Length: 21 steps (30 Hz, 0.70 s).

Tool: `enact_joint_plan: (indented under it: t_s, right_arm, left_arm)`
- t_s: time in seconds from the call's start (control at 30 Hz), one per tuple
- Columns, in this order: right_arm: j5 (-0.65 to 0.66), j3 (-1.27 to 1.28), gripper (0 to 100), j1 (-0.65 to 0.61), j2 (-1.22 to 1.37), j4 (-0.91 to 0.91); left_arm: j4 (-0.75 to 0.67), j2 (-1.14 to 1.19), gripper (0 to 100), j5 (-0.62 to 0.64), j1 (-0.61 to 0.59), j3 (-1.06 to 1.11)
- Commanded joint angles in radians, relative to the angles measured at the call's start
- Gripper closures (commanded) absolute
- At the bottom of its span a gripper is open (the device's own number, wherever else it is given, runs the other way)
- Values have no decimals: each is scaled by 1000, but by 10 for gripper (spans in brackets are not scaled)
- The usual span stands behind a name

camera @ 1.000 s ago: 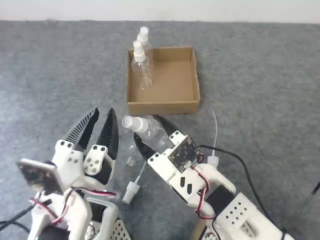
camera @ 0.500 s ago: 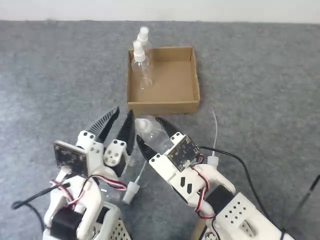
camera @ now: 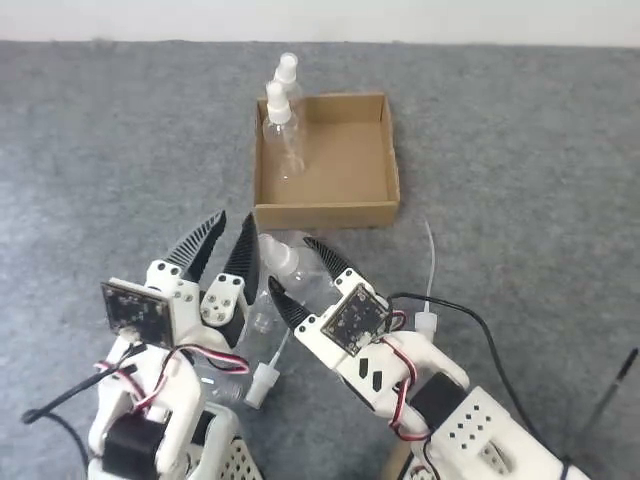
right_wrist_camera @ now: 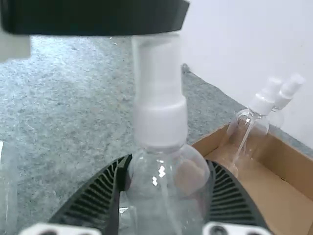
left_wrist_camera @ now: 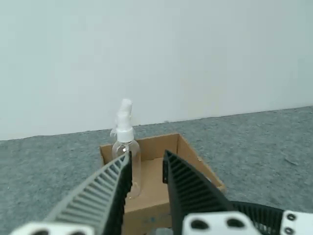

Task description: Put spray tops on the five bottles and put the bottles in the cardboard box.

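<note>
Grey table (camera: 520, 150), cardboard box (camera: 325, 213), loose spray top (camera: 262, 381), possibly a bottle (camera: 259, 320)

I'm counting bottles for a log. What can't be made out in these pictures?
- High view: the loose bottle on the table, mostly hidden by the left gripper.
- High view: the rear bottle, base hidden by the front bottle; inside the cardboard box or not, unclear.

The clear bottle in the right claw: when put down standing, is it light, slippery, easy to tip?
The bottle looks empty, so probably light. Its smooth round wall may slip in the right claw. Narrow, with a tall spray top, it likely tips easily.
</note>
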Motion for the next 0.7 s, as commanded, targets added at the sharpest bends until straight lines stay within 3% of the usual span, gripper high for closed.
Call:
enact_joint_plan:
  t_s: [0.0,0.37,0.67]
  right_arm:
    - [17,-21,862,-13,-25,-25]
    - [17,-21,862,-12,-25,-25]
    - [17,-21,862,-15,-33,-27]
  left_arm:
    - [-23,-5,903,23,-35,-5]
    - [-28,-5,903,141,-176,-2]
    - [-44,-5,903,140,-173,44]
